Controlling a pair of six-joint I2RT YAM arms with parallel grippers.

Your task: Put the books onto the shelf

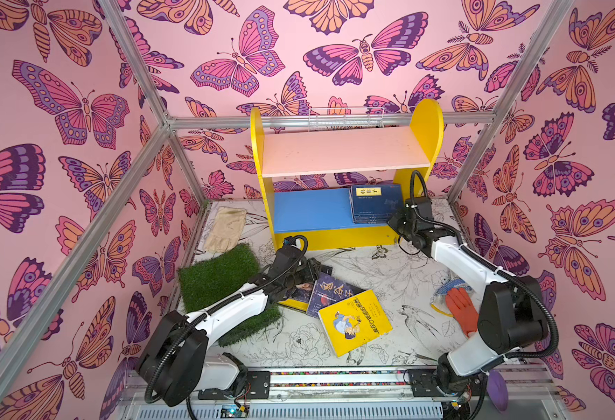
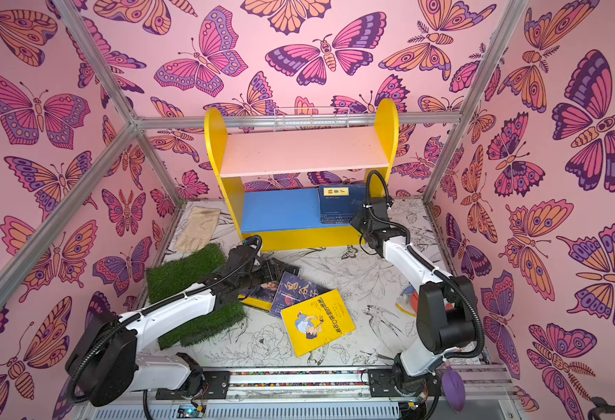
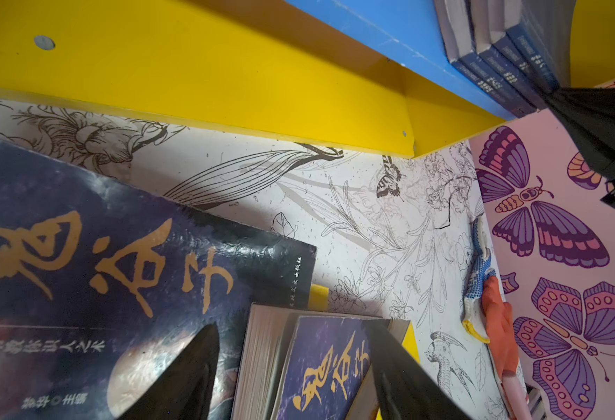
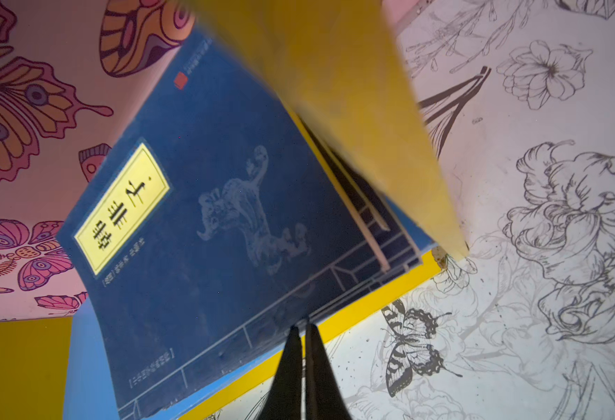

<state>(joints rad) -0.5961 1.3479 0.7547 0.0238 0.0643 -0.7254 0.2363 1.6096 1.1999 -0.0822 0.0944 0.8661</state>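
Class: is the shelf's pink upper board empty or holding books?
Empty. The pink upper board shows bare in both top views; the navy books lie on the blue lower board.

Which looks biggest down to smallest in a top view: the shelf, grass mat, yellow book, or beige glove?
1. shelf
2. grass mat, though the left arm hides part
3. yellow book
4. beige glove

The shelf has yellow sides, a pink upper board and a blue lower one. Navy books bear yellow labels; one book is bright yellow. The turf is green, the walls pink with butterflies.
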